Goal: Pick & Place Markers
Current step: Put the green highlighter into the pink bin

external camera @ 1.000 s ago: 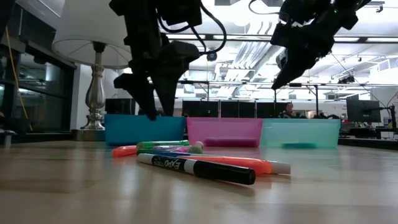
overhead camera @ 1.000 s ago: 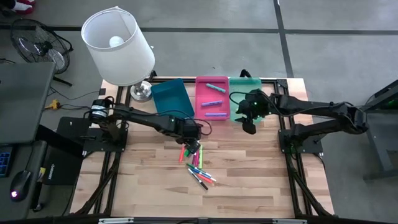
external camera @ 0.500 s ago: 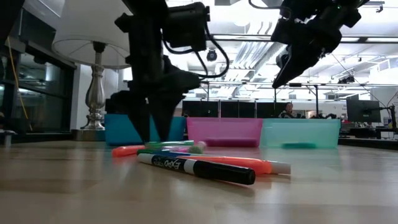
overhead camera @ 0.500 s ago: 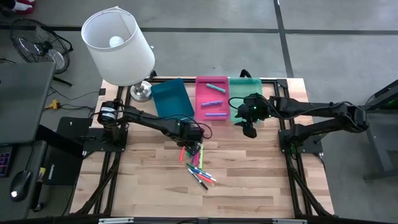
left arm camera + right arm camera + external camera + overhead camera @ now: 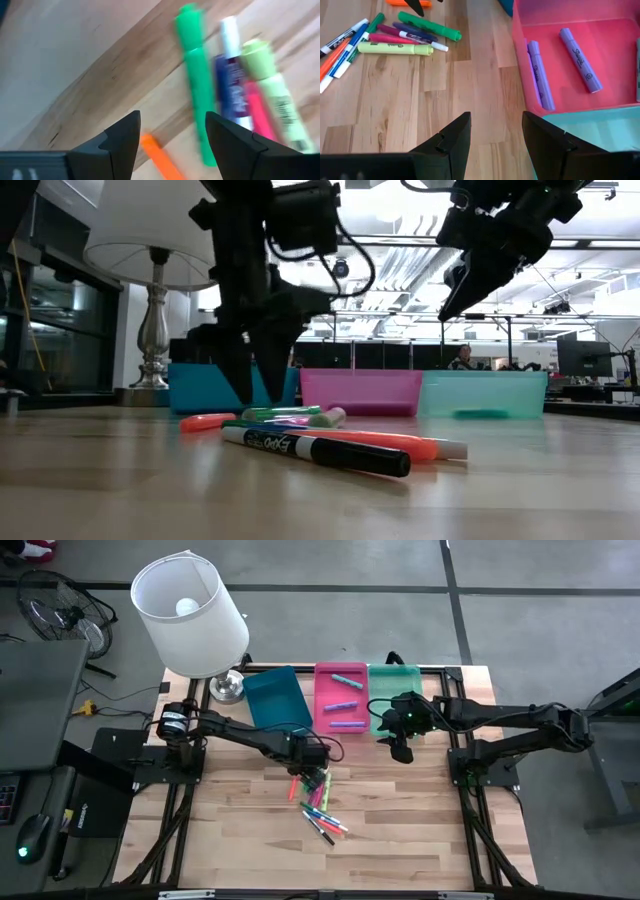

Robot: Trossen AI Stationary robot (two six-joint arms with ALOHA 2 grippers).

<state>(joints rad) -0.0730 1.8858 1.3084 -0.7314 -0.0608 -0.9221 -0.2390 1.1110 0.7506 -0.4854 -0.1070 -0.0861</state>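
Your left gripper (image 5: 308,778) sits low over the upper end of the marker pile (image 5: 318,808) at mid-table, fingers spread, nothing between them. Its wrist view shows a green marker (image 5: 196,80), a purple-and-white one (image 5: 231,75), a pink one (image 5: 260,115), a pale yellow highlighter (image 5: 275,95) and an orange marker (image 5: 157,160) lying on the wood just past the open fingers. In the low view a black Expo marker (image 5: 315,450) lies nearest the camera. Your right gripper (image 5: 401,749) hangs above the near edge of the teal tray (image 5: 395,680), fingers apart, empty. Two purple markers (image 5: 560,65) lie in the pink tray (image 5: 600,25). The blue tray (image 5: 275,698) stands beside a lamp (image 5: 190,615).
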